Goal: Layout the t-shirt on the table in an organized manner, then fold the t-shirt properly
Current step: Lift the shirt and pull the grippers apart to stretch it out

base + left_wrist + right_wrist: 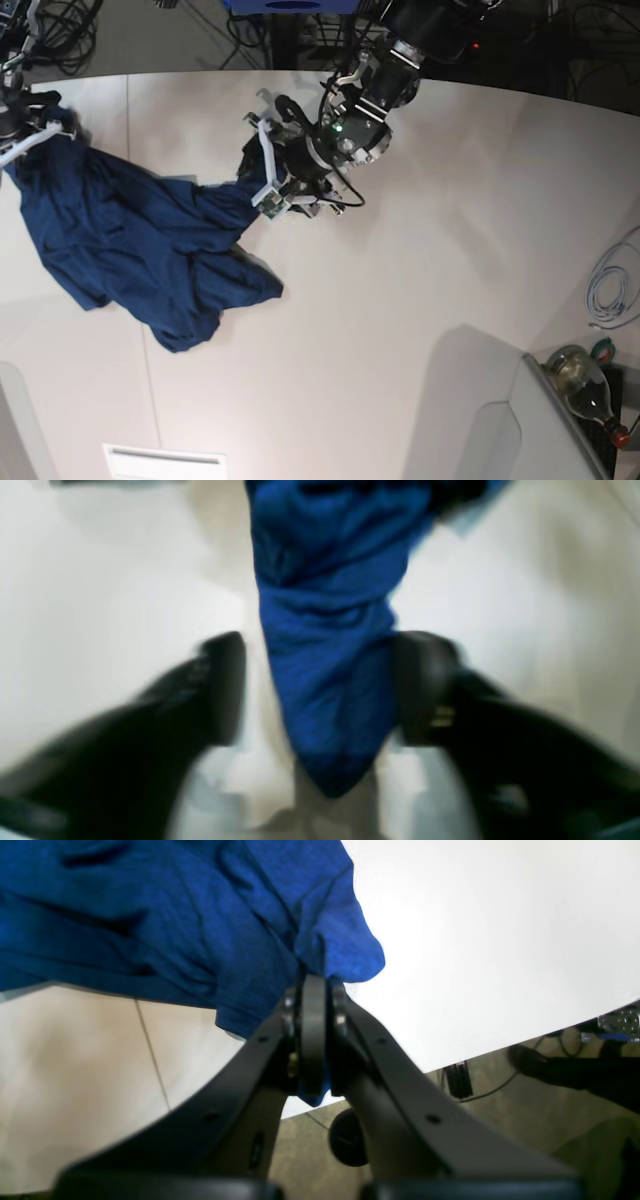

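The t-shirt stretches between both pincers: right pincer pinching one corner, left pincer spread around a bunched end.

The navy t-shirt lies crumpled at left on the white table, between the left gripper and the right gripper.

Left wrist view is all motion blur, so the left claw fingers are just dark smears. The t-shirt runs off the top edge there. In the base view the right claw sits half cropped at the left edge.
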Robot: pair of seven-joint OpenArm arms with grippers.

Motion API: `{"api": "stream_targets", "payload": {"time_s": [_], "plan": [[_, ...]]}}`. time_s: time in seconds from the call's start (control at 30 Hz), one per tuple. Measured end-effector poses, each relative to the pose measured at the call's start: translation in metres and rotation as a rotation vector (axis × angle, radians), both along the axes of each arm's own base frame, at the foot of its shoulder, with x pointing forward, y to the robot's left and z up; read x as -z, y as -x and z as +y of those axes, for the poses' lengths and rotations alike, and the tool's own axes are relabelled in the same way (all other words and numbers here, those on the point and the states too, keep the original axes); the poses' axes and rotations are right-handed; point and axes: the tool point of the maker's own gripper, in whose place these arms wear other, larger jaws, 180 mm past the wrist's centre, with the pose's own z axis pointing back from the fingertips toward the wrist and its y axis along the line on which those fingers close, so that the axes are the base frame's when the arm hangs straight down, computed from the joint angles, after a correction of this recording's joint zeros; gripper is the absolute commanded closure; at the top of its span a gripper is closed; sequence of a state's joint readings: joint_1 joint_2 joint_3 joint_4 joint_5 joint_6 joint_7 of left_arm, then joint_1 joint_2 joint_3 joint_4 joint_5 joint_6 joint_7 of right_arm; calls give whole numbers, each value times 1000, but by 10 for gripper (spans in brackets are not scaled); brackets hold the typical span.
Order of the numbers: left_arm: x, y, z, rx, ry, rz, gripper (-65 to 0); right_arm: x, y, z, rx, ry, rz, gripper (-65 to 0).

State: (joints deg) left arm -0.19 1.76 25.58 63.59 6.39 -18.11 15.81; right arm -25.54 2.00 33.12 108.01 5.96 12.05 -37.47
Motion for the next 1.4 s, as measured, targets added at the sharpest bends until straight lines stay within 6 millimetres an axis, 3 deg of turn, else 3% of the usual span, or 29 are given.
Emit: {"api": "stream_targets", "payload": {"time_s": [0.07, 0.1, 0.2, 0.27, 0.47, 0.53, 0.7, 0.8, 1.07, 1.17, 1.4], "plan": [[4, -3, -1, -6, 1, 18, -58, 2, -1, 1, 3, -6, -1, -2], [5, 0, -1, -8, 13, 26, 0, 1, -1, 0, 2, -4, -1, -2], [8, 6, 16, -3, 30, 21, 0, 2, 1, -1, 4, -4, 5, -2], [8, 6, 47, -32, -12, -7, 0, 2, 0, 0, 5, -6, 3, -2], [-10, 10, 191, -263, -241, -62, 0, 1, -6, 0, 7, -7, -6, -2], [-25, 10, 233, -358, -303, -87, 0, 4, -12, 2, 5, -22, -15, -2], [-85, -12, 279, -489, -289, -244, 0, 29, -14, 28, -50, -80, 39, -2], [-101, -9, 309, -530, -313, -264, 0, 33, -15, 37, -71, -93, 48, -2], [-142, -6, 422, -774, -413, -334, 0, 34, -15, 40, -73, -99, 49, -2], [-137, 0, 435, -754, -449, -297, 0, 34, -15, 41, -72, -100, 48, -2], [-131, -1, 427, -737, -430, -283, 0, 34, -16, 41, -71, -99, 45, -2]]}}
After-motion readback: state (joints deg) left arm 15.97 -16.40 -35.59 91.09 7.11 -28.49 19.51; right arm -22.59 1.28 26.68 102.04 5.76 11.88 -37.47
